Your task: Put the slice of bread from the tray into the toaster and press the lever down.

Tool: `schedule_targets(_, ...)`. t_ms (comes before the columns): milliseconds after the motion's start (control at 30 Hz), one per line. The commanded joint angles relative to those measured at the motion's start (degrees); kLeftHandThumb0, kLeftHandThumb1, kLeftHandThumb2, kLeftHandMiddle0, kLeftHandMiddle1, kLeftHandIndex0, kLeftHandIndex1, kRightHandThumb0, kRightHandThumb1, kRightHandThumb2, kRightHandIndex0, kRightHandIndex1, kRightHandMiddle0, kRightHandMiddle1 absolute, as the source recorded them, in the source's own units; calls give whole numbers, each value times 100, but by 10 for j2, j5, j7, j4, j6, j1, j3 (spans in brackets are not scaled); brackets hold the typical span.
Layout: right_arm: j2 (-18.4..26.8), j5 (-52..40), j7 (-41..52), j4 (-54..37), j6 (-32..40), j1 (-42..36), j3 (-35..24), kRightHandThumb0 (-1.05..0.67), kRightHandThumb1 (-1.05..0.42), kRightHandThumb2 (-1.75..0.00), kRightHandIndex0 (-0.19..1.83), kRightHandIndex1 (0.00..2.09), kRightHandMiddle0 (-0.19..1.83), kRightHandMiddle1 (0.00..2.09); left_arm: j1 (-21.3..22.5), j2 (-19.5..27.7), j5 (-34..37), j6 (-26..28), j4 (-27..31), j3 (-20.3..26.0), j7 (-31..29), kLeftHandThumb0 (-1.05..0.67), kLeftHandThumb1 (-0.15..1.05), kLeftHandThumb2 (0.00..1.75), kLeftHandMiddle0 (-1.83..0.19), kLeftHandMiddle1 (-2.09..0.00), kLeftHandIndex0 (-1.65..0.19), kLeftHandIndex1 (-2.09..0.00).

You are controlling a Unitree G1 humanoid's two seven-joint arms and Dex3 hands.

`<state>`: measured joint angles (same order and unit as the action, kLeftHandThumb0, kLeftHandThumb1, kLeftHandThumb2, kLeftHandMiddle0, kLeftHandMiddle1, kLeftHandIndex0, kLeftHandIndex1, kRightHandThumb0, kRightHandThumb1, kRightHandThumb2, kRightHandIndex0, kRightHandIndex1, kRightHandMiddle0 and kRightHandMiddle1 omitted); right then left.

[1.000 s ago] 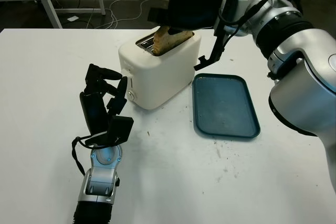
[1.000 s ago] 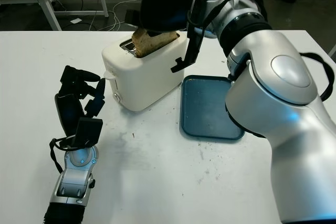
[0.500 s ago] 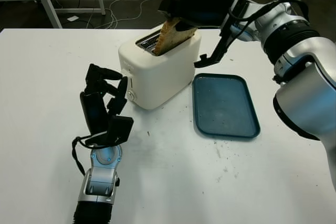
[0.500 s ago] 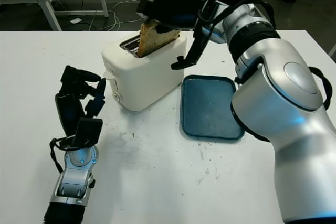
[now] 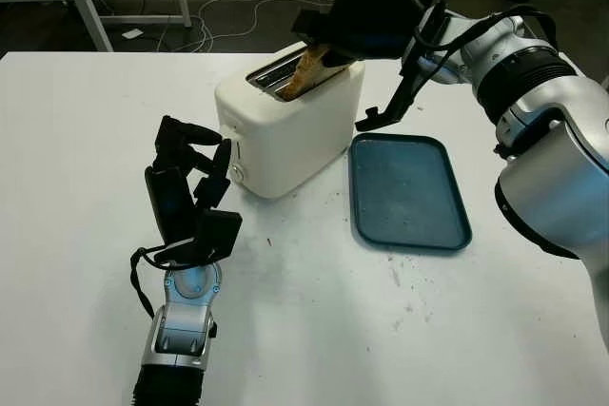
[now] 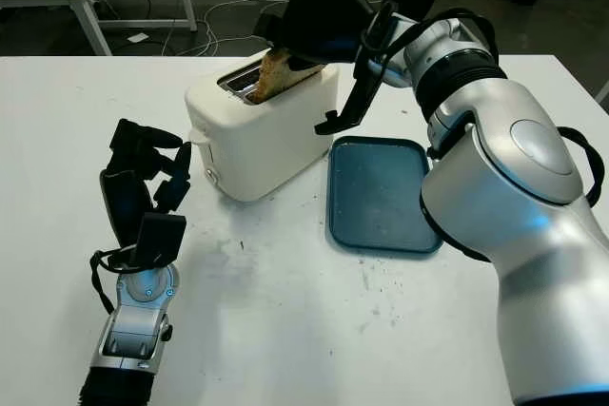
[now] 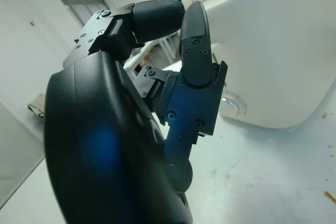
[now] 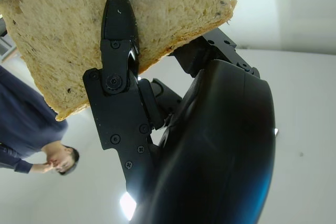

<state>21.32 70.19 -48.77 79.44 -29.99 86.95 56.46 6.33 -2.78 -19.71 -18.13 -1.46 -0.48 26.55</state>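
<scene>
R hand (image 5: 357, 16) up over the far end of the white toaster (image 5: 285, 125), fingers (image 8: 119, 40) pinched on the slice of bread (image 5: 312, 68). Slice is tilted, lower end down in the toaster's near slot, upper part still clamped under the hand; how deep it sits is hard to judge from the head cams. R wrist cam: one finger lies flat across the crumb face of the bread, others behind it. Tray (image 5: 409, 192), dark teal, sits just R of the toaster on the white table (image 5: 76, 140), w/ crumbs scattered on the tabletop near its front edge. L hand (image 5: 186, 187) is held upright above the table in front of the toaster's knob end, near but not touching, fingers curled in, holding nothing. A person (image 8: 31, 145) in a dark top is visible behind the bread in the R wrist cam.
</scene>
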Motion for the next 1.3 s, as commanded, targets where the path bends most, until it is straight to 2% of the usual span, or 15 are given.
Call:
schedule_targets(0,-5,-9,5,0,6,-2,-6,-55,-92,-45,121,175,91,175,-1,-8,1,-2,-2,-3,2,-40,92,37,-75,-175,-39,-172)
schedule_targets(67,-9,-9,25,1,14,-1,-6,-56,-92,-45,120,175,90,175,-1,-9,0,-1,-2,-3,4,-40,92,37,-76,-175,-39,-173)
schedule_targets(133,-12,-15,63,2,14,0,-10,-63,-92,-44,111,175,80,172,-2,-9,-2,-1,-2,-3,5,-40,92,37,-76,-175,-39,-173)
schedule_targets(167,-14,-18,100,4,14,2,-12,-67,-92,-39,98,169,75,160,-2,-9,-3,-1,-1,-3,6,-40,92,37,-76,-175,-38,-173)
schedule_targets(200,-15,-19,135,5,16,4,-12,-73,-92,-37,75,148,63,136,-2,-9,-2,-1,-1,-3,5,-40,92,37,-76,-175,-38,-173)
schedule_targets(233,-17,-16,163,5,21,7,-9,-76,-92,-38,64,134,57,119,-2,-9,-1,-1,-1,-3,4,-41,92,37,-76,-175,-38,-173)
schedule_targets(267,-18,-15,180,4,26,8,-7,-78,-92,-33,54,114,54,92,-2,-8,0,-1,-1,-2,4,-41,92,37,-76,-175,-38,-173)
schedule_targets(333,-18,-13,192,1,33,8,-5,-80,-92,-19,46,72,63,35,-2,-7,2,-4,-3,-1,3,-40,92,37,-76,-175,-39,-174)
schedule_targets(433,-16,-15,201,-1,35,10,-6,-79,-92,-11,30,56,59,11,-1,-6,0,-4,-5,-1,5,-40,92,37,-77,-175,-39,-173)
schedule_targets(567,-12,-16,199,-2,44,13,-7,-76,-91,-4,18,53,51,2,0,-7,-2,-1,-4,-2,6,-40,92,37,-78,-175,-40,-173)
schedule_targets(767,-7,-21,201,-3,53,20,-15,-68,-92,-4,2,64,40,0,0,-9,0,-2,-6,-3,5,-41,92,36,-76,-175,-40,-173)
schedule_targets(1133,-3,-42,215,-5,58,37,-46,-60,-92,-8,0,67,37,0,0,-8,0,-4,-8,-4,4,-40,92,37,-77,-175,-40,-174)
schedule_targets(1267,-3,-65,225,-7,60,54,-77,-59,-92,-5,0,67,39,2,0,-9,-1,-4,-9,-5,5,-40,92,37,-78,-175,-40,-174)
